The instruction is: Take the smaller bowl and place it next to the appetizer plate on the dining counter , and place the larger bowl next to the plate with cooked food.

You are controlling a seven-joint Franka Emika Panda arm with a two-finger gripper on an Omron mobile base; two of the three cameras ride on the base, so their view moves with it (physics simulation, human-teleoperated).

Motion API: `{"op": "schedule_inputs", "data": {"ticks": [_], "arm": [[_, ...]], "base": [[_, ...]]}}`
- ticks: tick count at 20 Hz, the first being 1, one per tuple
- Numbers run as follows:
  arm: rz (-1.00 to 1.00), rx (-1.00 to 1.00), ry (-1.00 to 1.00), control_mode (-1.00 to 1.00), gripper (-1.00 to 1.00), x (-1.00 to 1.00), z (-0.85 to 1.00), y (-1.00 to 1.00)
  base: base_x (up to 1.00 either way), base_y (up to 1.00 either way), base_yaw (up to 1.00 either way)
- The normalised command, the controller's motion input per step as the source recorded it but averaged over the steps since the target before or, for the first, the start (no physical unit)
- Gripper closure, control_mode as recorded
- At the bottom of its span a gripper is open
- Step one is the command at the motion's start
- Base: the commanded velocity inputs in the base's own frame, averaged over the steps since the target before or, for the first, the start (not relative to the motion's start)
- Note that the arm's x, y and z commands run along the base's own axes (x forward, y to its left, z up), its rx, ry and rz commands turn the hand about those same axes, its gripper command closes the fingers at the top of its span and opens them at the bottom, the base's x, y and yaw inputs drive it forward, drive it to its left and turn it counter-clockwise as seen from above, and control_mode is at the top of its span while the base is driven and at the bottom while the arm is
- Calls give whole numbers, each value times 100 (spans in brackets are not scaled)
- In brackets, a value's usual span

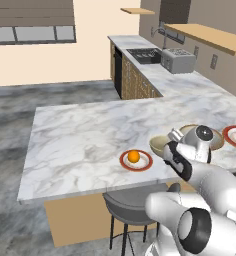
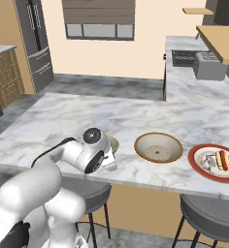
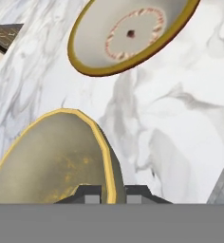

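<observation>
My gripper [image 3: 111, 195] is shut on the rim of the smaller bowl [image 3: 52, 156], an olive-tan bowl with a pale yellow rim; one finger is inside the rim and one outside. The bowl [image 1: 158, 144] sits low over the dining counter [image 1: 80, 140], just right of the appetizer plate [image 1: 136, 160] with its orange ball. My hand half hides this bowl [image 2: 113, 143] in the right base view. Further right lies the larger bowl [image 2: 158, 147], cream with a brown-gold rim, also in the hand view [image 3: 133, 33]. Beyond it is the plate with cooked food [image 2: 216, 162].
Two grey stools [image 1: 125, 205] [image 2: 208, 213] stand under the counter's near edge. A toaster [image 1: 177, 60] and a stove top sit on the back counter. A wide stretch of bare marble [image 1: 70, 130] lies left of the appetizer plate.
</observation>
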Motion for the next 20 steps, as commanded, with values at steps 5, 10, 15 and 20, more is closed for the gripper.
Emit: {"op": "schedule_inputs", "data": {"ticks": [5,10,15,20], "arm": [[0,0,0,-100,100,31,-36,-1],[0,0,0,-100,100,29,-40,-19],[0,0,0,-100,100,38,-19,-15],[0,0,0,-100,-100,39,12,-1]], "base": [[0,0,0],[0,0,0],[0,0,0],[0,0,0]]}}
